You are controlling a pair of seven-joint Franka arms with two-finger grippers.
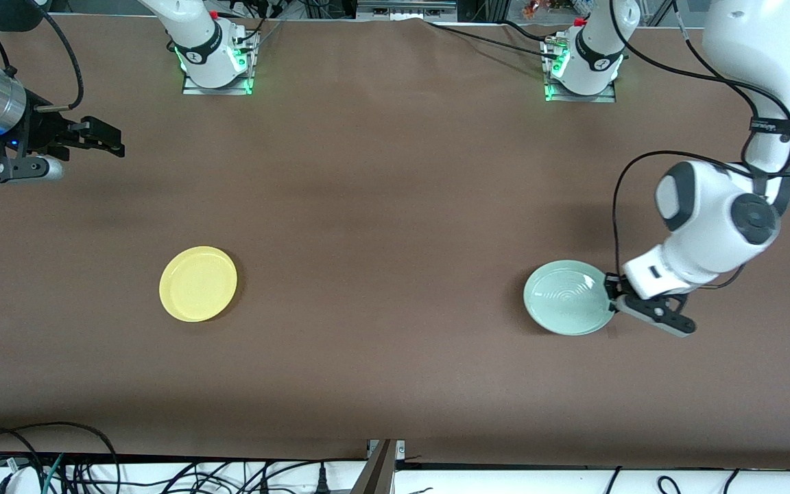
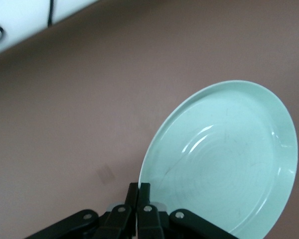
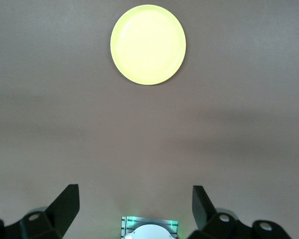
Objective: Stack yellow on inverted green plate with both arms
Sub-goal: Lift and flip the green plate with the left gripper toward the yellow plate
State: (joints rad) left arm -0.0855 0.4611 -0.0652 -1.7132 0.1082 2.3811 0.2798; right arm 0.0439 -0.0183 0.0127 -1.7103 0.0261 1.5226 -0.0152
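Left gripper: my fingers are pressed together on the rim of the green plate, at its edge toward my left arm's end of the table. In my left wrist view the rim runs straight into the closed fingers.
Green plate: it sits right way up, hollow side showing with faint rings in the middle. It is toward the left arm's end of the table. Whether the gripped edge is off the surface, I cannot tell.
Right gripper: my fingers stand wide apart and hold nothing. It hangs in the air over the right arm's end of the table. This arm waits.
Yellow: it lies flat and right way up on the table, toward the right arm's end, well apart from the green plate and about as near the front camera. My right wrist view shows it whole, untouched.
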